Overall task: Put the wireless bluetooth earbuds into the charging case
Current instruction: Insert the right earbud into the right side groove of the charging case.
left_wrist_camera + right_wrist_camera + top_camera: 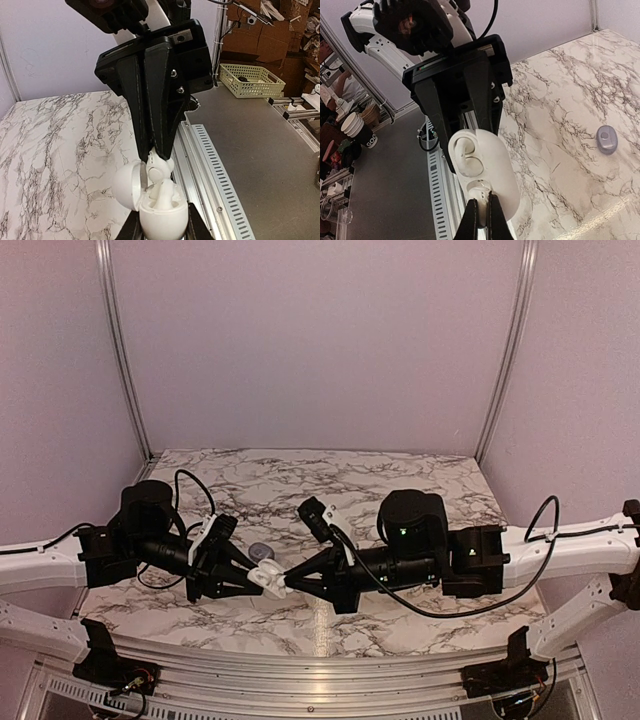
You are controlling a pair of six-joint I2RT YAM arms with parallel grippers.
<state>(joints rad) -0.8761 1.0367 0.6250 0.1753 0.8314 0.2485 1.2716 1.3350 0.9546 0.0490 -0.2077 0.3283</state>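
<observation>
The charging case [162, 220] is white, with its lid [125, 185] hinged open toward the back of the table. My left gripper [164, 229] is shut on its base and holds it above the table's near edge [262, 582]. The earbuds look white here. One earbud [465, 147] sits in the upper well of the case [502, 170]. My right gripper [482, 212] is shut on the other earbud [157, 172] and holds it at the mouth of the lower well, touching the case. In the top view both grippers meet at the case [268, 580].
A small grey oval object [606, 139] lies on the marble table, just behind the grippers in the top view [262, 552]. An aluminium rail [210, 165] runs along the table's near edge. A yellow basket [247, 80] stands off the table.
</observation>
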